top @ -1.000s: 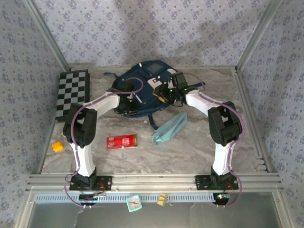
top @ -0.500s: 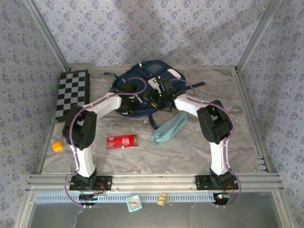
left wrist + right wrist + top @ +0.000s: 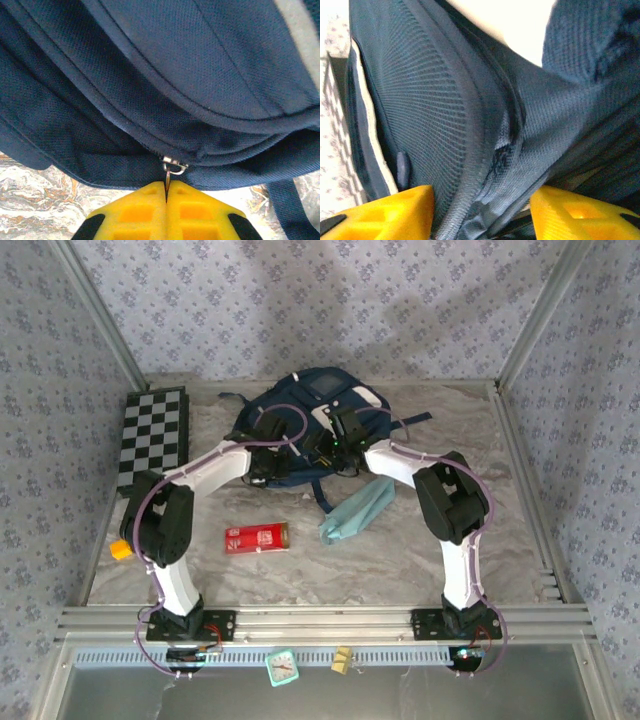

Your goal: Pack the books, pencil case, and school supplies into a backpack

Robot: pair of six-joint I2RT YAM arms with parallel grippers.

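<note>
**A:** Where is the backpack (image 3: 292, 396)?

**B:** At the far middle of the table (image 3: 420, 560), lying flat. Both my arms reach in over its near edge.

**A:** What is your left gripper (image 3: 166, 189) doing?

**B:** It is clenched. My two yellow fingers (image 3: 135, 215) are pressed flat against each other, and the small metal zipper pull (image 3: 170, 167) is pinched at their tips. The zip runs along a navy seam just above the marbled tabletop. A dark strap (image 3: 286, 205) trails off at the lower right of that wrist view.

**A:** And the right gripper (image 3: 481, 195)?

**B:** Its fingers stand apart, and a thick fold of the bag's navy mesh fabric is bunched between them, filling the gap. I read that as a grasp on the backpack. From overhead it sits just to the right of my left one, over the near side of the bag.

**A:** And the other things?

**B:** The pencil case (image 3: 357, 508) lies slanted on the table, just off the bag's near right edge and apart from both grippers. The red box (image 3: 257, 537) lies flat, to the left of the case and a little nearer to me. The orange block (image 3: 121, 549) sits near the left edge, just left of my left arm's elbow in the overhead view. The chequered board (image 3: 153, 437) lies at the far left, beside the bag but not touching it.
</note>
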